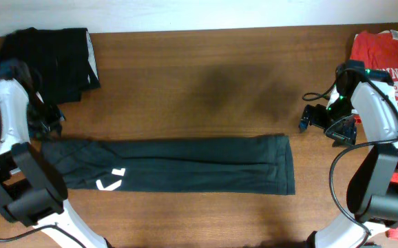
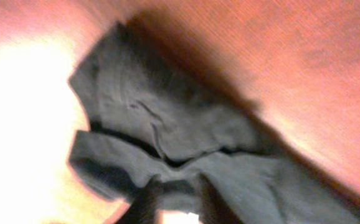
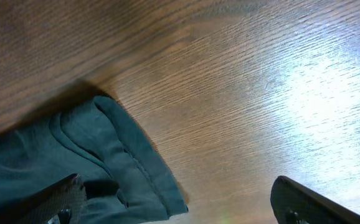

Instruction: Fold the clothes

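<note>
Our dark T-shirt (image 1: 185, 165) lies lengthwise along the table's (image 1: 185, 83) front edge, its right end just beside our right gripper (image 3: 174, 186), jaws apart.

Wooden table (image 1: 206, 83) bears a long folded dark T-shirt (image 1: 185, 172), a dark folded pile (image 1: 54, 55) and a red T-shirt (image 1: 381, 52)

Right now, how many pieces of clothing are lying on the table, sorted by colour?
Dark green-black shirt, folded into a long strip: 1
Black folded pile: 1 (garments inside cannot be counted)
Red shirt: 1
Total: 3
</note>
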Tool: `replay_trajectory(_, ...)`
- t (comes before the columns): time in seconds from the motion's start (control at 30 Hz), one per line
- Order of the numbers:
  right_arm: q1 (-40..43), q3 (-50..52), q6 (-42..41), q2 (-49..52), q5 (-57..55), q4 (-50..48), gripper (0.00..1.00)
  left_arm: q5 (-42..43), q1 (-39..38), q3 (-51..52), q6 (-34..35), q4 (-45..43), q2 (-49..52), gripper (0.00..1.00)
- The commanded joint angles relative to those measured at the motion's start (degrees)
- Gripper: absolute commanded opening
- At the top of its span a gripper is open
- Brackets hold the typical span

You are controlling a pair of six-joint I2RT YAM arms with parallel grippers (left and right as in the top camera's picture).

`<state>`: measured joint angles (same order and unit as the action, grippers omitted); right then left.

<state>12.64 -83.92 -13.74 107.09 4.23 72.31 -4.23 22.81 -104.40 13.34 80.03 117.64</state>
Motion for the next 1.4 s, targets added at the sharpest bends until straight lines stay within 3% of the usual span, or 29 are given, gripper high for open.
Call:
replay_trajectory(0.0, -0.31, 1.16, 1.46, 0.15, 4.24, -0.37, 0.99, -0.85, -1.18, -10.73, 0.52, 5.29, -0.04, 0.52)
replay_trajectory(0.07, -0.37, 3.23, 3.98, 0.15, 7.89, -1.36, 0.99, 1.66, -2.47, -12.28, 0.46, 7.61, -0.04, 0.73)
replay_trajectory(0.17, -0.35, 8.85, 4.09, 0.17, 8.28, -5.73, 0.99, 3.17, -4.42, -11.78, 0.33, 8.02, -0.02, 0.87)
replay_trajectory(0.2, -0.35, 10.29, 4.11, 0.17, 8.31, -6.95, 0.99, 3.17, -4.87, -11.78, 0.33, 7.76, -0.02, 0.97)
replay_trajectory(0.5, -1.18, 20.46, 4.55, 0.22, 16.83, -15.58, 0.99, 5.6, -6.43, -11.78, 0.37, 5.92, -0.02, 0.99)
replay_trajectory(0.7, -8.07, 23.65, 4.22, 0.22, 18.32, -19.91, 1.0, 5.57, -7.08, -11.78, 0.37, 5.9, -0.02, 0.99)
replay_trajectory(0.87, -12.72, 23.67, 2.32, 0.22, 18.29, -21.2, 0.86, 5.55, -7.17, -11.78, 0.35, 5.97, -0.02, 0.99)
replay_trajectory(0.93, -13.22, 23.67, 2.32, 0.22, 18.29, -21.44, 0.73, 5.55, -7.17, -11.78, 0.35, 5.97, -0.02, 0.99)
replay_trajectory(1.03, -13.27, 23.56, 2.32, 0.22, 18.05, -21.81, 0.35, 5.55, -7.17, -11.78, 0.35, 5.97, -0.02, 0.99)
replay_trajectory(1.07, -13.11, 23.28, 2.29, 0.22, 17.62, -21.77, 0.3, 5.55, -7.17, -11.78, 0.35, 5.97, -0.02, 0.99)
replay_trajectory(1.13, -12.02, 22.01, 0.0, 0.2, 16.17, -20.92, 0.07, 5.55, -7.17, -11.72, 0.37, 5.97, -0.02, 0.99)
replay_trajectory(1.17, -11.34, 21.18, -0.26, 0.2, 14.84, -20.06, 0.04, 5.53, -7.17, -11.67, 0.35, 5.88, -0.02, 0.99)
replay_trajectory(1.37, -4.24, 6.36, -0.28, 0.2, 1.66, -5.09, 0.04, 5.57, -7.43, -10.8, 0.35, 5.73, -0.02, 0.99)
